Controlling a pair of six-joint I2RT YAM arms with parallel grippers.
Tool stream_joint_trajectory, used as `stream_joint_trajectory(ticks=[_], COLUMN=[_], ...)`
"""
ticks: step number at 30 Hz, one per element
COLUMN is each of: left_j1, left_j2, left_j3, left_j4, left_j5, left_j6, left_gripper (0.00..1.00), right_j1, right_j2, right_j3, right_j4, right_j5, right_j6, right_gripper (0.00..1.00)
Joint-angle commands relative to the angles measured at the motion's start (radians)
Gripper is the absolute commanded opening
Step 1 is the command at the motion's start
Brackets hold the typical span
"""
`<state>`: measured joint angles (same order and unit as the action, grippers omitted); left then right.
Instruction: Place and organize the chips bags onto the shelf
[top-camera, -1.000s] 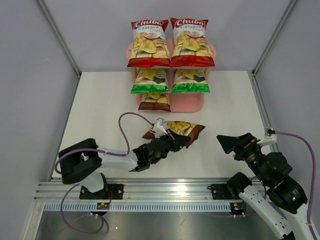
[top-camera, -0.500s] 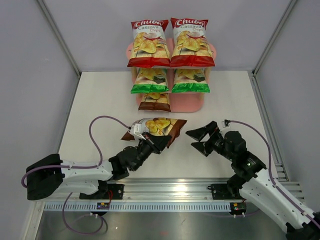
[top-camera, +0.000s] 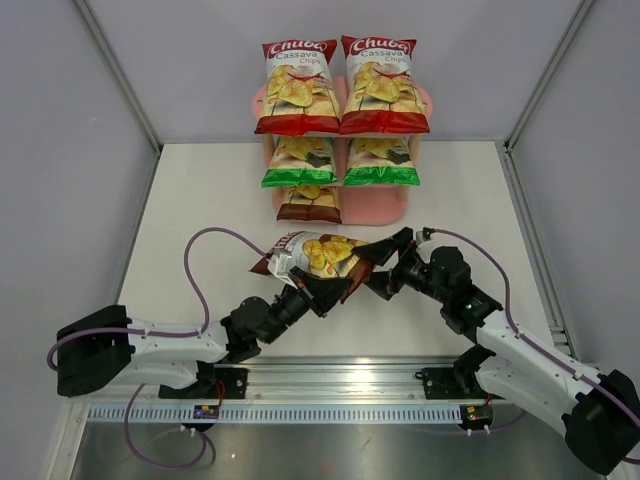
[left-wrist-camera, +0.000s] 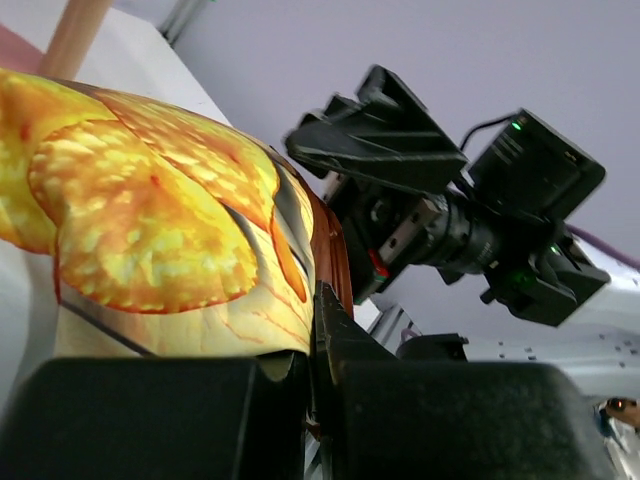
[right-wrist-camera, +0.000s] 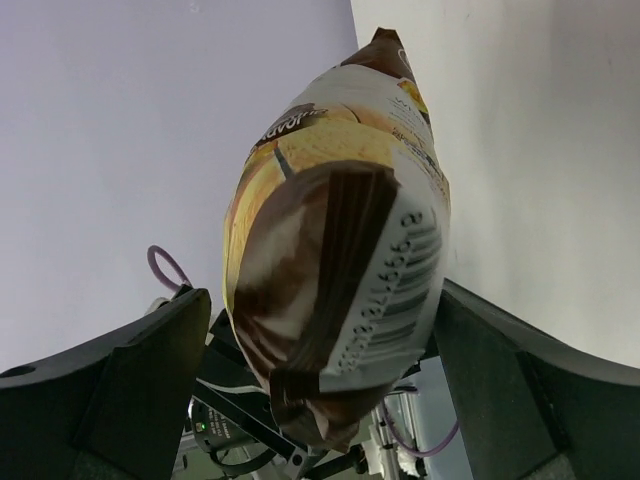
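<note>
Dark brown and glossy, over the middle of the white counter (top-camera: 200, 200): one chips bag (top-camera: 322, 255), held up at a tilt, printed face with yellow chips turned upward. Pinched at its near edge by the left tool (top-camera: 320, 288), clamped hard on the foil, arm stretched in low from the near left, purple cable (top-camera: 200, 250) looping above it. In the left wrist view, the same bag filling the left of the frame, black tool body pressed against its lower edge.

Right tool (top-camera: 373, 268) spread wide at the bag's right end, one finger on the far side, one on the near side. In the right wrist view, back seam and barcode (right-wrist-camera: 400, 290) hanging between the two black fingers (right-wrist-camera: 130, 390), a gap on each side, no contact to be seen.

At the far end of the counter: pink shelf (top-camera: 385, 207), three tiers, pale wooden posts. Top tier: left red bag (top-camera: 297, 85) and right red bag (top-camera: 385, 80), side by side, edges touching. Middle tier: left green bag (top-camera: 300, 160) and right green bag (top-camera: 382, 160), likewise paired. Bottom tier: shelved brown bag (top-camera: 310, 203) on the left half of the board. Held bag well apart from the shelf, on its near side, centred a little left of the bottom tier's middle.
</note>
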<state>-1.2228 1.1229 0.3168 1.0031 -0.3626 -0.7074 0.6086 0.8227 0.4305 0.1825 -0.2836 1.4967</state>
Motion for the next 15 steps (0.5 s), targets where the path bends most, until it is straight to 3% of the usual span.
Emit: stream_joint_trajectory(ticks=[1,8,11,15], left_j1=[-0.02,-0.024,-0.029,-0.041], left_j2=[0.023,0.055,0.055,0.063], left_j3=[0.014,0.038,0.051,0.058], left_j4=[0.18,0.184,0.157,0.14], left_j5=[0.063,0.134,0.178,0.226], left_j6=[0.101,0.132,0.14,0.151], left_gripper=[0.0,0.0,0.0,0.04], right_j1=[0.013,0.036,0.034,0.036], right_j2=[0.027,0.004,-0.034,-0.077], right_j3=[0.001,0.016,-0.001,-0.013], right_j4=[0.123,0.084,0.074,0.089], right_j5=[-0.046,-0.02,0.017,0.047], right_j6=[0.056,0.056,0.053,0.01], right_gripper=[1.0,1.0,0.94,0.67])
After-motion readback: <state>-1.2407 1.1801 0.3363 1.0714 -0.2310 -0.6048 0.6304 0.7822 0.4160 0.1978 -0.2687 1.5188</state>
